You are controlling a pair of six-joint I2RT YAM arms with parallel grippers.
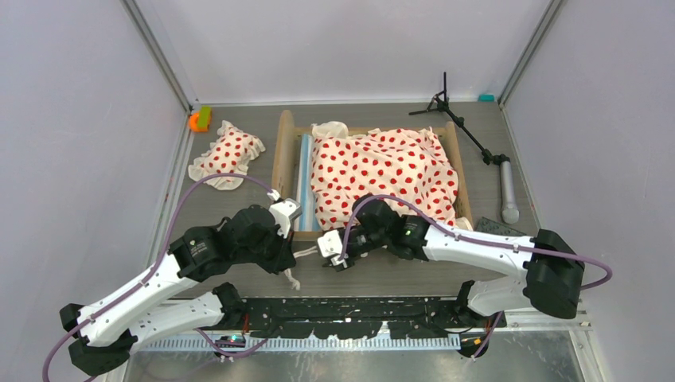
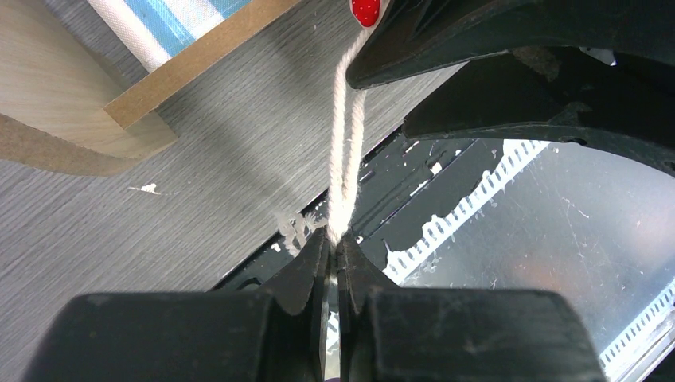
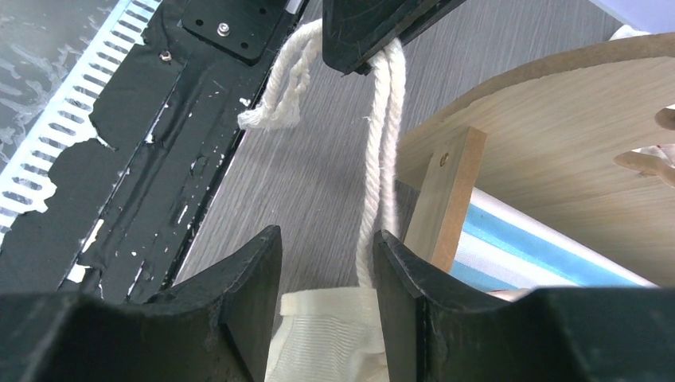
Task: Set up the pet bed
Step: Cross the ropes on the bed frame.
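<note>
The pet bed (image 1: 283, 159) sits in the middle of the table (image 1: 398, 274), slightly toward the far side, with its 2 rounded light-wood end boards at left and right in the overhead view. The blue-white striped mattress (image 1: 306, 171) shows as a bare strip against the left end board. The cream red-dotted bedding (image 1: 382, 167) is heaped loosely over the rest, rumpled and not spread flat. At the bed's near left corner a white cord (image 2: 348, 143) comes out of the bedding's cream hem and runs as 2 taut strands to the left gripper. The left gripper (image 2: 334, 243) has its fingers pressed together on both strands, and the frayed end of the cord hangs just past them. The right gripper (image 3: 328, 239) is just beside that same corner, its fingers part open at the bedding's hem. They are not closed on the fabric where the cord leaves it. Left of the bed, apart from it, lies a small dotted pillow (image 1: 227, 155), with an orange-and-green object (image 1: 199, 119) near the far left corner. To the right, a black tripod (image 1: 458, 123) lies on its side, and a dark studded mat (image 1: 500, 229) sits near the right arm.
</note>
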